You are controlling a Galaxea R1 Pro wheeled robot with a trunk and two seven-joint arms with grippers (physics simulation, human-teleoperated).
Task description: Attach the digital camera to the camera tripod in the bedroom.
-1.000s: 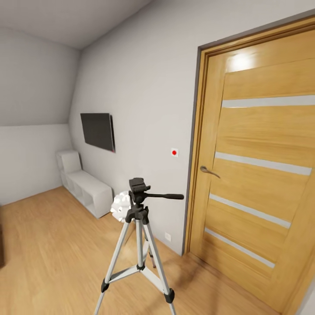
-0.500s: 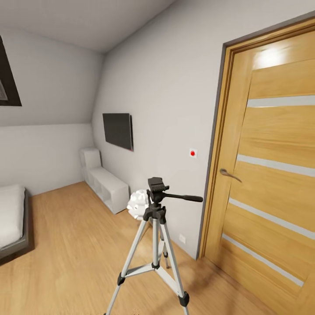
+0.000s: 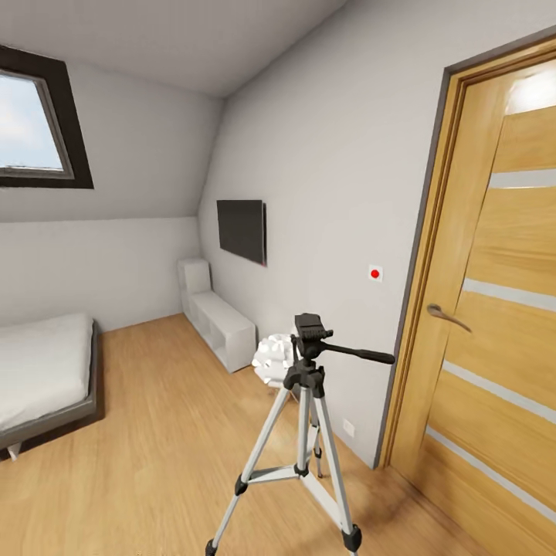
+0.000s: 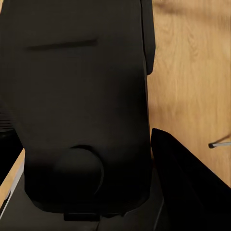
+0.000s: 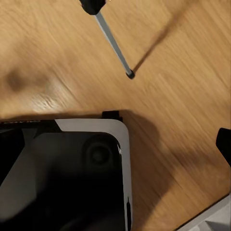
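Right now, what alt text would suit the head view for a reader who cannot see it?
A silver-legged tripod with a black head stands on the wood floor near a wooden door. Behind it, a black screen hangs on the white wall above a low white shelf; a bed lies under a skylight.

Camera tripod (image 3: pixel 305 432): front leg feet run to the head view's lower edge, near-left foot partly cut off; rear leg mostly hidden behind the centre column. White faceted object (image 3: pixel 272 358) behind the tripod head, partly covered by it; what it is cannot be told. Wooden door (image 3: pixel 502 324) cut off at right and bottom. Bed (image 3: pixel 46 378) cut off at left edge. Skylight (image 3: pixel 35 123) cropped at left.

Left wrist view: large black body (image 4: pixel 82 106) close to the lens, edges cropped, identity unclear. Right wrist view: slim metal rod (image 5: pixel 113 45), upper end cut off; dark shape at right edge (image 5: pixel 224 142) too cropped to identify.
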